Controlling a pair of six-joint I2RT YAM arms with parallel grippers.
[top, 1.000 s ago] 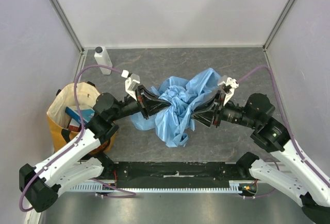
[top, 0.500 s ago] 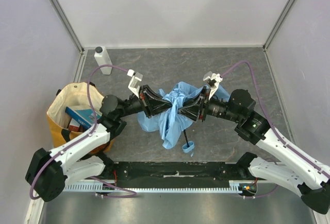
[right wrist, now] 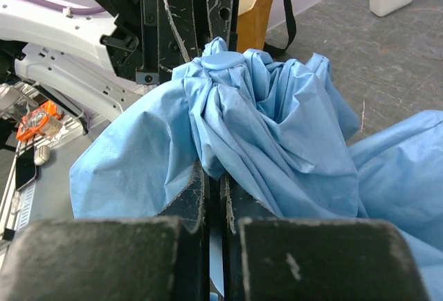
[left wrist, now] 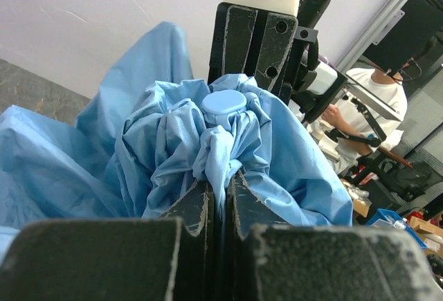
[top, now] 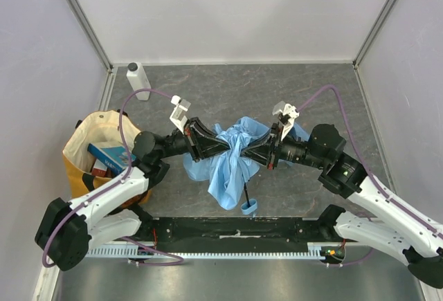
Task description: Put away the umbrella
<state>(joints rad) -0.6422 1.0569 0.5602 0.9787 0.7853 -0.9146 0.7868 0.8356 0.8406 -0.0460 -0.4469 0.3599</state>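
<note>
The light sky-blue umbrella (top: 232,159) hangs bunched between my two grippers above the grey table, its fabric draping down. Its black shaft and small blue strap loop (top: 249,207) dangle near the front edge. My left gripper (top: 216,144) is shut on a fold of the fabric from the left; in the left wrist view the cloth (left wrist: 221,142) is pinched between the jaws below the round blue cap (left wrist: 223,102). My right gripper (top: 252,151) is shut on the fabric from the right; the right wrist view shows cloth (right wrist: 263,128) pinched between the jaws.
A yellow-and-cream tote bag (top: 90,150) stands open at the left with a blue box inside. A white plastic bottle (top: 138,81) stands at the back left corner. Walls enclose the table on three sides. A black rail runs along the front edge.
The right gripper has moved slightly inward toward the left one, closing on the bunched fabric. The shaft and strap loop have dropped into view below it.
</note>
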